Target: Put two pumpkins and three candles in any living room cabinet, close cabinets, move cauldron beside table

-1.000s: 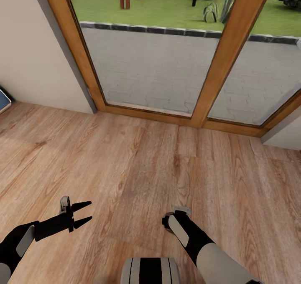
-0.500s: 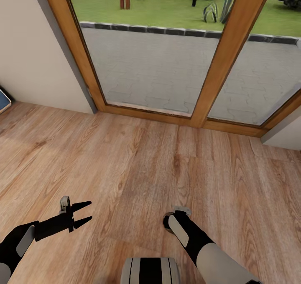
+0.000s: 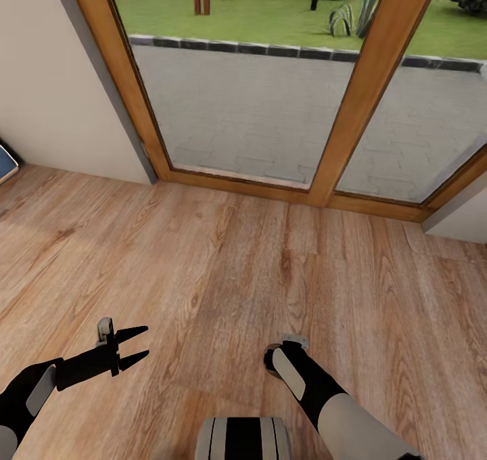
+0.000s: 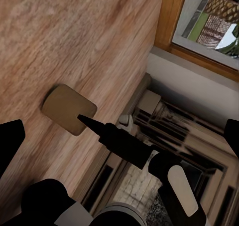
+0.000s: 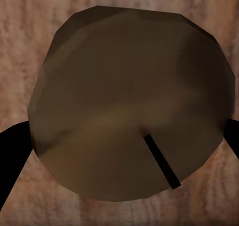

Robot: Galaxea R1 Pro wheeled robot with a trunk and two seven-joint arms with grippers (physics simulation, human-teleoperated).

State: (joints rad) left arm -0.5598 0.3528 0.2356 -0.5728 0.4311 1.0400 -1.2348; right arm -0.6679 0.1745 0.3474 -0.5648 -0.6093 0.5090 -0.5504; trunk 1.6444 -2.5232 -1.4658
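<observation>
An olive-brown squat candle [image 5: 129,101] with a short dark wick sits between the tips of my right gripper [image 5: 119,141], which is shut on it from both sides. In the head view the right gripper [image 3: 287,343] points down over the plank floor, and a brown sliver of the candle [image 3: 295,341] peeks past the wrist. The left wrist view shows the candle [image 4: 68,109] at the tip of a right finger, over the floor. My left gripper [image 3: 138,345] hangs open and empty low on the left. The pumpkins, cabinet, cauldron and table are out of view.
Tall glass doors in a wooden frame [image 3: 368,88] stand straight ahead, with a paved patio outside. A white wall [image 3: 47,95] runs on the left, with a blue object [image 3: 5,162] at its foot. A wall corner [image 3: 463,220] juts in at the right.
My right wrist sank very slightly toward the floor a second ago. Since then nothing has moved.
</observation>
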